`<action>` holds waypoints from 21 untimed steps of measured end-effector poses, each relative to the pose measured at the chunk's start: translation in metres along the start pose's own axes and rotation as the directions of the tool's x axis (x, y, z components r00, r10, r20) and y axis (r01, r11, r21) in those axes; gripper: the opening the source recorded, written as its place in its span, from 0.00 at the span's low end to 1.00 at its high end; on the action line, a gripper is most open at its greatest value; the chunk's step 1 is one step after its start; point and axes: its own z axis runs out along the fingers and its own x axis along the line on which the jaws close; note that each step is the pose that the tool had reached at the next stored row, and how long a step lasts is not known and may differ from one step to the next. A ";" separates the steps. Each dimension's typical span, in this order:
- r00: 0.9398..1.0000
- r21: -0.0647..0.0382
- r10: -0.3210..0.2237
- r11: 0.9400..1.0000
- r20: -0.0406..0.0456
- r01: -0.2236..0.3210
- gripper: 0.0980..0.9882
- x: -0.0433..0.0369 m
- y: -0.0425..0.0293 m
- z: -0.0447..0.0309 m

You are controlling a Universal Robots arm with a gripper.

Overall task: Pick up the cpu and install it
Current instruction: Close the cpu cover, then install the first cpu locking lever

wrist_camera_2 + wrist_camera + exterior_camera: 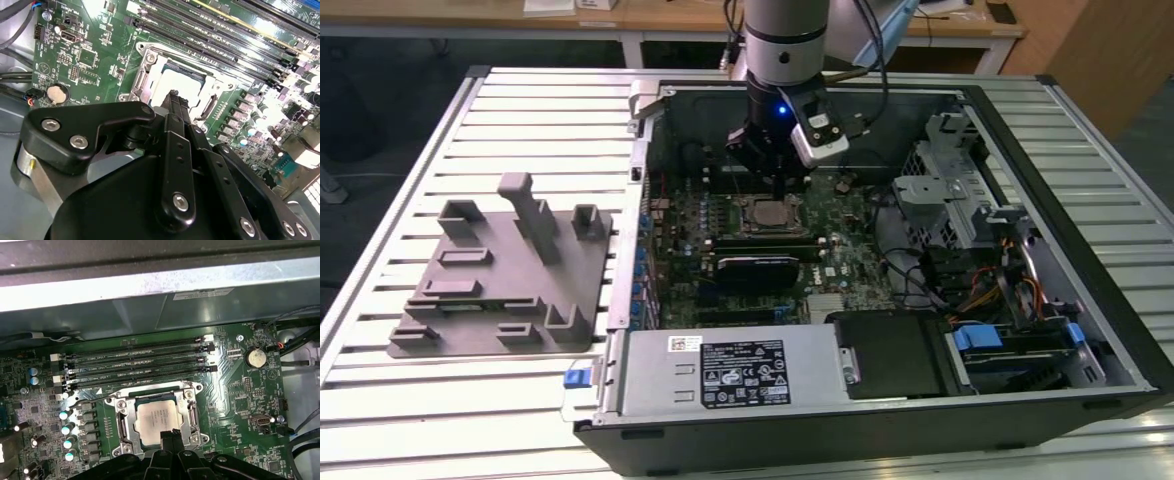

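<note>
My gripper (170,434) hangs straight down inside the open computer case (1014,130). In both wrist views its two black fingers (172,100) are drawn together at the tip, with nothing between them that I can see. The tip sits just above the near edge of the cpu (159,417) - whether it touches the metal I cannot tell.

The cpu itself lies flat in the socket frame (122,420) on the green motherboard (240,390), just beside the row of memory slots (135,365). Its pale top faces up and it looks level, not tilted.

I judge the cpu to be light and quite stiff, a thin plate that will not flex. The polished top looks slippery, so a pinch from above would find little to bite on. The fair hold is on two opposite edges, at the darker rim, keeping it flat. The underside and the socket contacts are the fragile part - any sideways drag or tilt could do harm, so I would treat it gently.

In the exterior view, the grey holder (507,280) with its upright posts stands on the desk (547,130), well apart from the case, toward that view's left.
</note>
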 end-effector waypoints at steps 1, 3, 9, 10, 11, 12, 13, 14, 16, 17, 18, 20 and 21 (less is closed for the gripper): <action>1.000 0.000 0.000 1.000 0.000 0.000 0.01 0.0000 0.0000 0.0000; 1.000 0.000 0.000 1.000 0.000 0.000 0.01 0.0000 0.0000 -0.0002; 1.000 0.003 0.000 1.000 -0.018 0.000 0.01 -0.0002 0.0000 -0.0002; 1.000 0.003 0.000 1.000 -0.019 0.000 0.01 -0.0002 0.0000 -0.0002; 1.000 0.004 0.000 1.000 -0.022 0.000 0.01 -0.0002 0.0000 -0.0001; 1.000 0.004 0.000 1.000 -0.025 0.000 0.01 -0.0002 0.0000 -0.0001; 1.000 0.004 0.000 1.000 -0.025 0.000 0.01 -0.0002 0.0000 -0.0001; 1.000 0.004 0.000 1.000 -0.025 0.000 0.01 -0.0002 0.0000 -0.0002; 1.000 0.004 0.000 1.000 -0.025 0.000 0.01 -0.0003 0.0000 -0.0011; 1.000 0.004 0.000 1.000 -0.025 0.000 0.01 -0.0004 0.0000 -0.0018; 1.000 0.004 0.000 1.000 -0.025 0.000 0.01 -0.0004 0.0001 -0.0022; 1.000 0.004 0.000 1.000 -0.025 0.000 0.01 -0.0004 0.0001 -0.0021; 1.000 0.004 0.000 1.000 -0.025 0.000 0.01 -0.0004 0.0000 -0.0022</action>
